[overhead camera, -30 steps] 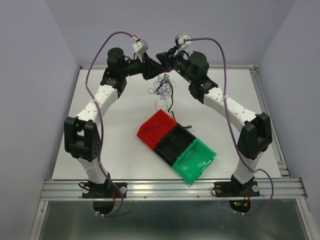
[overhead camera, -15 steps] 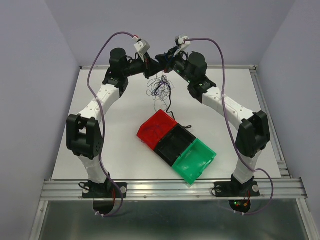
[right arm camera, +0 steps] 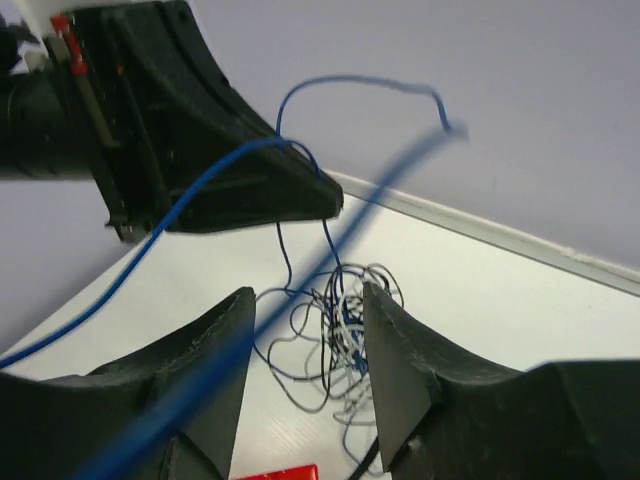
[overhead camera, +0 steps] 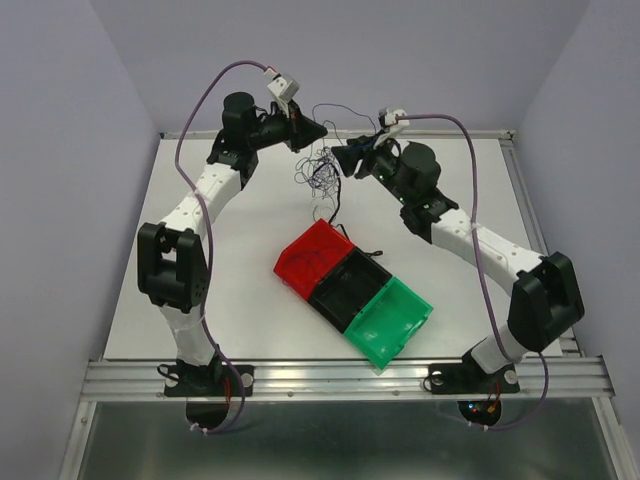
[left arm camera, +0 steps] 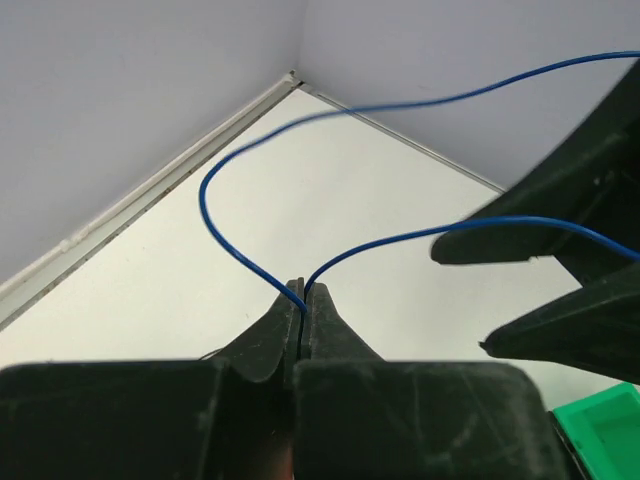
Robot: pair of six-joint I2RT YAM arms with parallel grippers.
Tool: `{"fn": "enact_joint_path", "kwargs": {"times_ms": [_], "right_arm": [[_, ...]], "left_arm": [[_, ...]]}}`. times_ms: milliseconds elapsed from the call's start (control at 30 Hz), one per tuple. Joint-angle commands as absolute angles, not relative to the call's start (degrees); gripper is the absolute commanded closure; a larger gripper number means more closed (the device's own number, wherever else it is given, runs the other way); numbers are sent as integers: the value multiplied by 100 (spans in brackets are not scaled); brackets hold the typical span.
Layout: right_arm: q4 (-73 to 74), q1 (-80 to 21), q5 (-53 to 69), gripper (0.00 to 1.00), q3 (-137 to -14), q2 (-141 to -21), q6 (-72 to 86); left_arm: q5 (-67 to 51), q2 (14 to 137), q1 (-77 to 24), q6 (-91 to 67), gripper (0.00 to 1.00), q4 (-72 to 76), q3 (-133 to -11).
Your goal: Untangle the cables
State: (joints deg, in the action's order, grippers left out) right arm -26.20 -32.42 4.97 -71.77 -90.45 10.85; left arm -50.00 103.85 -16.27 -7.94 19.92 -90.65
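The cables [overhead camera: 320, 176] hang as a loose knot of black, white and blue wire over the far middle of the white surface [overhead camera: 220, 290], beyond the red bin [overhead camera: 312, 258]. One blue wire [left arm camera: 204, 200] climbs out of the knot. The left gripper [left arm camera: 303, 298], held above the knot, has its jaws closed on this wire, which loops away on both sides of the pinch. The right gripper [right arm camera: 305, 335] faces it close by with its jaws apart. A blurred blue strand runs loose through the gap and nothing is clamped.

The step in hand looks like drawing one blue wire free of the tangle. The next move probably calls for the right jaws to take hold nearer the knot, then for the two arms to spread without dragging the whole knot.

No brand, label or writing can be read.
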Motion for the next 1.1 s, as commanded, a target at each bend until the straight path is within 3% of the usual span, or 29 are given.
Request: {"fn": "enact_joint_path", "kwargs": {"times_ms": [0, 400, 1067], "right_arm": [[-3269, -3243, 377, 49, -6417, -8596, 898], [-4069, -3243, 1415, 50, -6687, -9351, 396], [-4386, -3234, 1380, 52, -7628, -10274, 264]], "left_arm": [[-5009, 10266, -1547, -1019, 100, 2022, -9466], [-5292, 9853, -1556, -889, 100, 1960, -9010], [-5502, 9844, -1617, -712, 100, 1811, -8850]]}}
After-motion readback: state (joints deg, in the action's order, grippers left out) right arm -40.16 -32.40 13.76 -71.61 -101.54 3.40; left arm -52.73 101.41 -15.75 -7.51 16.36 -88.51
